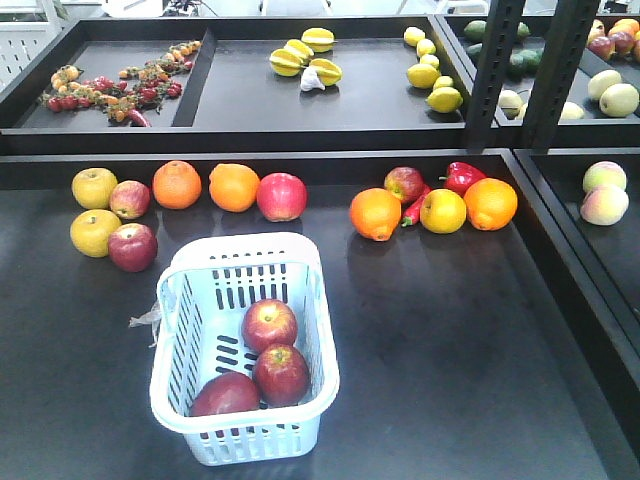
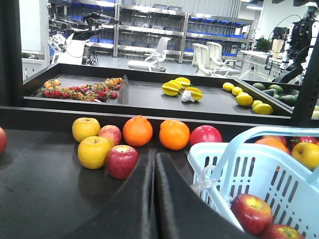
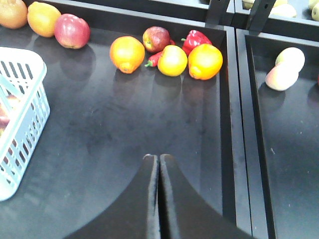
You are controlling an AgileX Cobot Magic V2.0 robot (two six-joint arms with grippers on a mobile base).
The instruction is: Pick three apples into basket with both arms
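The three apples (image 1: 262, 362) lie together in the near half of the basket (image 1: 300, 260), touching one another, so the count looks met. The left gripper (image 2: 154, 199) is closed on nothing, its jaws pressed flat together just beside the basket's left wall; the right gripper (image 3: 159, 194) is likewise shut and empty, over bare tabletop well to the basket's right. I judge these apples firm, moderately heavy and smooth-skinned, so slippery under hard pads and liable to bruise; the safest hold spans the widest middle, with pads on opposite flanks, clear of the stem dimple. Farther back, against the tray wall, sit four oranges (image 1: 205, 186), yellow apples (image 1: 94, 209) and other reddish apples (image 1: 133, 246), none needed.
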